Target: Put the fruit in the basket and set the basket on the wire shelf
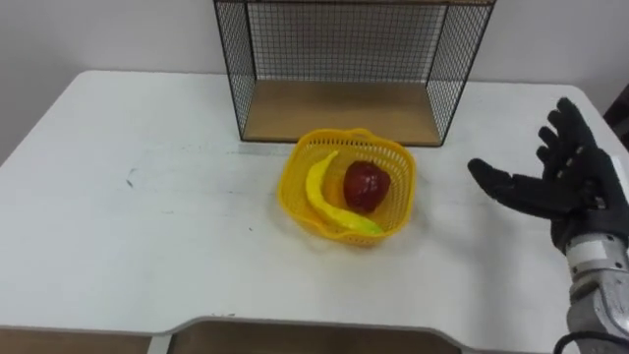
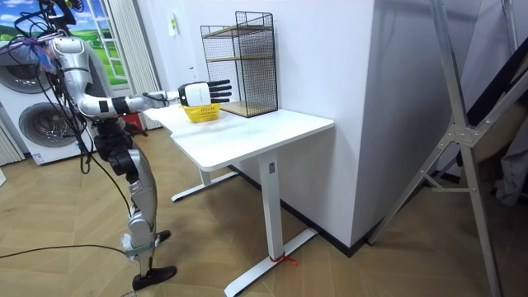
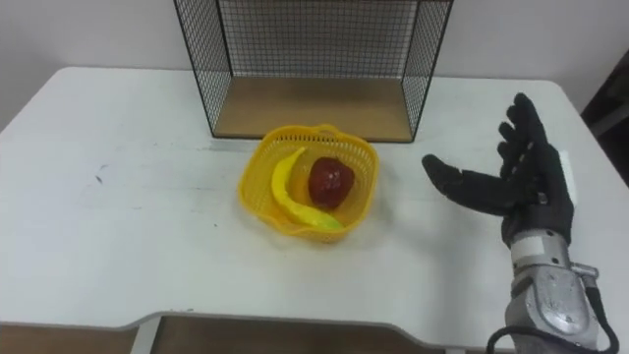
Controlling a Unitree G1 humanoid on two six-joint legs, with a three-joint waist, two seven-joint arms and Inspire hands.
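On the table, just before the wire shelf, the basket holds the banana and apple. The right hand, spread wide and empty, hovers apart to the basket's right. The coming reach likely runs leftward to the rim.

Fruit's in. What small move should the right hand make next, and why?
Probably bring the open right hand leftward to the rim of the yellow basket and grip it: banana and apple already lie inside, and it sits on the table before the wire shelf.
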